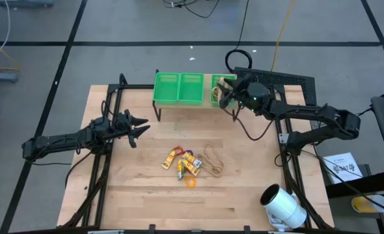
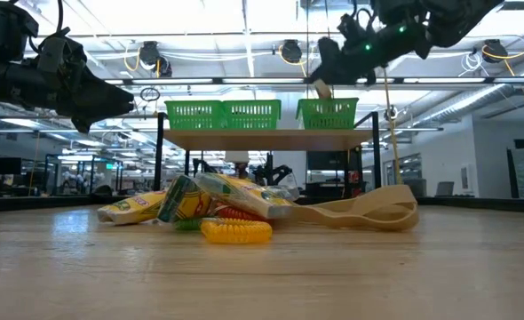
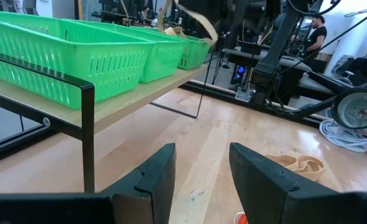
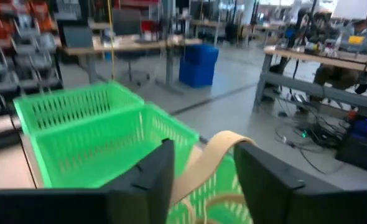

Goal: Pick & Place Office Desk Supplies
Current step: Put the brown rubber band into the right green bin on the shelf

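We see a tan band hanging between the right gripper's spread fingers, over the rightmost basket. We fear it snags a fingertip and drapes over the rim. The left gripper waits spread, well apart, the pile near it.

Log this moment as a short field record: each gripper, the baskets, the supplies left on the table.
right gripper: over the rightmost green basket, fingers apart, a tan rubber band dangling between them
left gripper: fingers open, empty, hovering left of the pile
baskets: three green ones in a row on a raised shelf
pile: yellow packets, rubber bands and an orange ring on the table
white cylinder: lying near the table's front right corner
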`<action>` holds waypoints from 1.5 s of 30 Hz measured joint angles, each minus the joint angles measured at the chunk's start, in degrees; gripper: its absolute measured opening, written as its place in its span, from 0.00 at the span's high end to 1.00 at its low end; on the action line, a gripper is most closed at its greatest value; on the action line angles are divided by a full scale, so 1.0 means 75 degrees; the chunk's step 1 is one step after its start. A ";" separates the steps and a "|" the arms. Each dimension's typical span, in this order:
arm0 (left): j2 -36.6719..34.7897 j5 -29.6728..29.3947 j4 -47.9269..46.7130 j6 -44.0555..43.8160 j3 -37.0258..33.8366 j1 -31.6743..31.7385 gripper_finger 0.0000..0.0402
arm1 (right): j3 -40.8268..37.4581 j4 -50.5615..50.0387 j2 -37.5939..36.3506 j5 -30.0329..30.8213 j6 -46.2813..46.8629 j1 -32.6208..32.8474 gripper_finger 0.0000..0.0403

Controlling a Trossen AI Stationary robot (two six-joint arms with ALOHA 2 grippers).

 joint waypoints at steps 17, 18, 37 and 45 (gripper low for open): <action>0.0000 0.0000 0.0000 0.0000 0.0000 0.0000 0.60 | 0.0012 -0.0718 -0.0023 0.0919 -0.1992 0.0074 0.40; 0.0001 0.0001 -0.0002 0.0000 0.0000 0.0000 0.60 | 0.0012 -0.0700 -0.0023 0.0763 -0.1997 0.0138 0.41; -0.0001 0.0000 -0.0002 -0.0002 0.0000 0.0000 0.60 | 0.2343 -0.5178 -0.0029 0.0236 0.1440 -0.0130 0.42; -0.0001 0.0002 0.0001 0.0000 0.0000 0.0000 0.60 | 0.2780 -0.5599 -0.0022 0.0016 0.1569 -0.0154 0.43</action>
